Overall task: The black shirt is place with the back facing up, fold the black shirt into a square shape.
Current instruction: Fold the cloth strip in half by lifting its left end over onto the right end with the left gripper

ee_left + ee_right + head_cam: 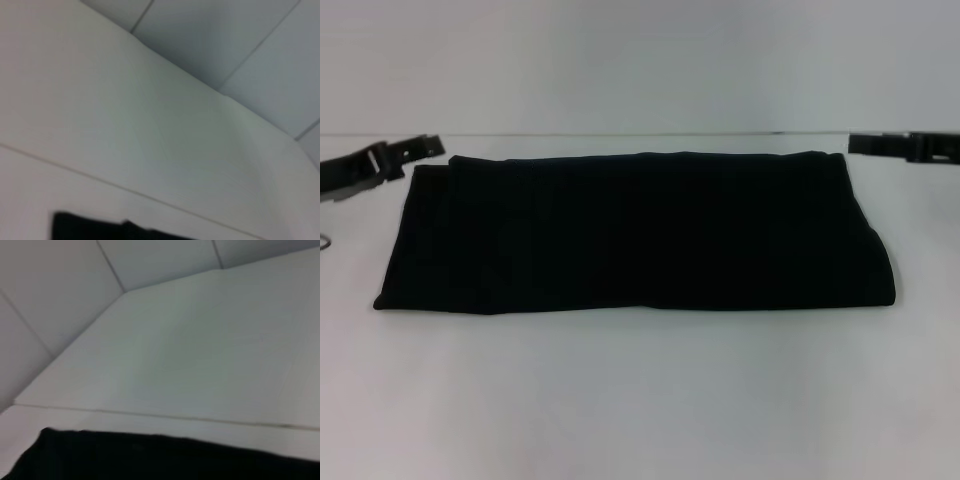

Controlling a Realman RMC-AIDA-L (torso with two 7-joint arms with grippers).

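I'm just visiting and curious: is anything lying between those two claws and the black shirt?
Nothing visible. The left gripper sits by the black shirt's far left corner, the right gripper just off its far right corner, with only bare table between.

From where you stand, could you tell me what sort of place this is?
Probably a lab or test bench rather than a home: a bare white table against plain white panelled walls, with only a black shirt folded into a long band on it, and the left gripper and right gripper at its far corners.
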